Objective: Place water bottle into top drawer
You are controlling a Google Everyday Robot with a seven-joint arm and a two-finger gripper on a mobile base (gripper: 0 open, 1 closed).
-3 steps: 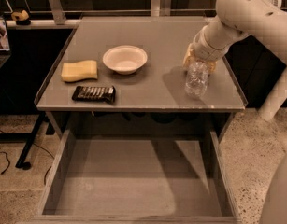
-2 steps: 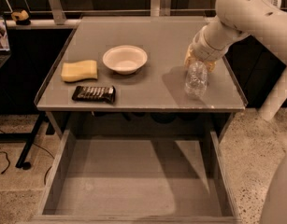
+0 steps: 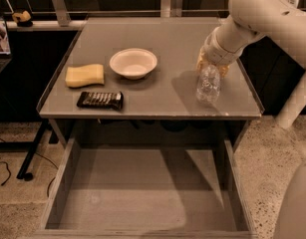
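Observation:
The water bottle [image 3: 208, 85], clear ribbed plastic, lies on its side on the grey table near its right front corner. My gripper [image 3: 211, 63] is directly over the bottle's top and covers its cap and neck; the white arm comes in from the upper right. The top drawer [image 3: 142, 193] is pulled out wide open below the table's front edge, with a flat grey bottom and low grey walls, and nothing in it.
On the table [image 3: 157, 103] lie a white bowl [image 3: 133, 62], a yellow sponge [image 3: 84, 75] and a dark snack bar [image 3: 100, 99] on the left half. The robot's white body [image 3: 297, 203] fills the right edge. A cable lies on the floor at left.

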